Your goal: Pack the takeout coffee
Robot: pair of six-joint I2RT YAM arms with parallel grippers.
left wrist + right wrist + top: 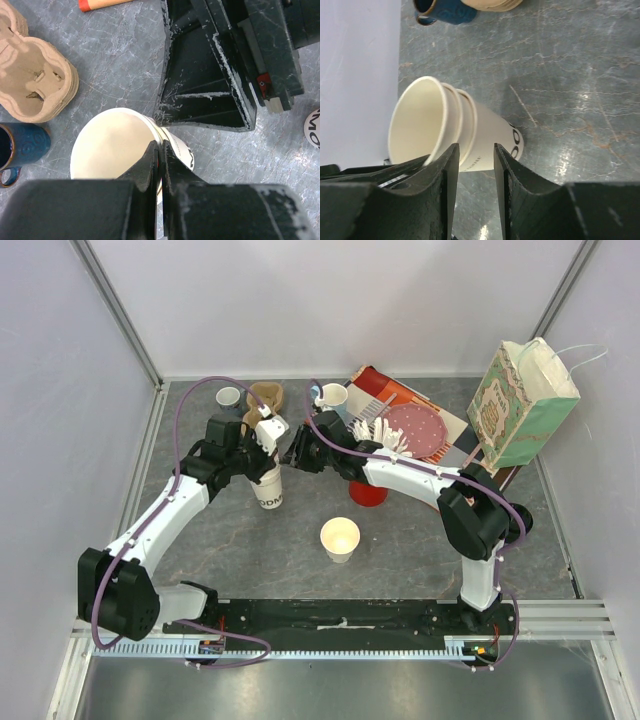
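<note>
The stack of paper cups (268, 487) stands upright at the left-middle of the worktop (400, 560), cream-white with dark lettering on the side, and on my right wrist feed I count three nested rims. My left tool (160, 147) is clamped on the stack's rim, with one finger inside the mouth and one outside, pressed together on the wall. My right tool (475, 150) sits right beside it with its fingers apart; the stack's side shows in the gap, but I cannot tell whether either finger touches it. A single paper cup (340, 538) stands apart nearer the arm bases, mouth up. Behind the stack lie a cardboard cup carrier (266, 397) and a blue mug (25, 142), and a white mug (332, 396) is just to their right. Further right are a red cup (368, 494), a pink plate (415, 430) and a patterned paper bag (520, 405).
</note>
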